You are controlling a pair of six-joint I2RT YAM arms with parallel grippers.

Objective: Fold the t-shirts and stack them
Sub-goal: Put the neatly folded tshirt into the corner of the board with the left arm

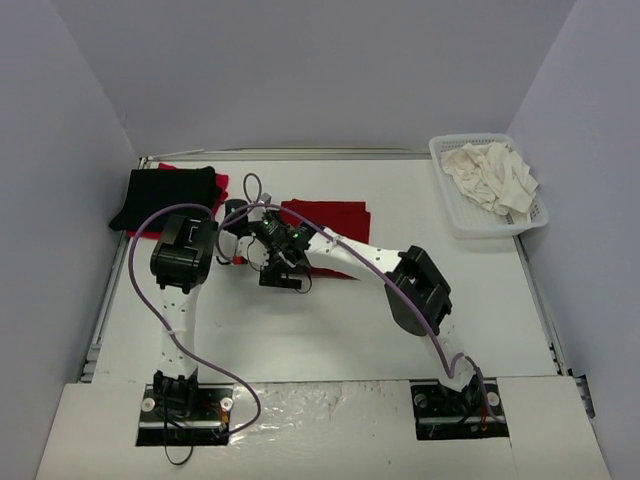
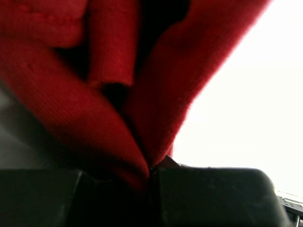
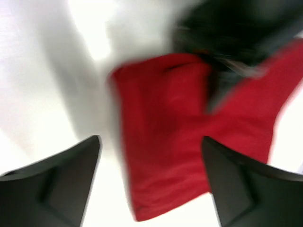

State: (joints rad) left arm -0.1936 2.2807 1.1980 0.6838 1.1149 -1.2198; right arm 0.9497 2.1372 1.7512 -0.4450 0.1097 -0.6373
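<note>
I'm mid-fold on the red t-shirt (image 1: pixel 340 215), lying in the middle of the table (image 1: pixel 300 335) — my left gripper (image 2: pixel 151 171) is clamped on a pinch of its cloth, my right gripper (image 3: pixel 150 142) hangs apart above it (holding nothing). Next, I judge: carry that edge across squarely, without dragging.

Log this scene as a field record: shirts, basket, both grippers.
centre: red t-shirt, partly under the arms
far left: black t-shirt folded on a lower red t-shirt
basket: cream t-shirts, crumpled
left gripper: jaws shut on the red t-shirt
right gripper: jaws open over the red t-shirt
</note>
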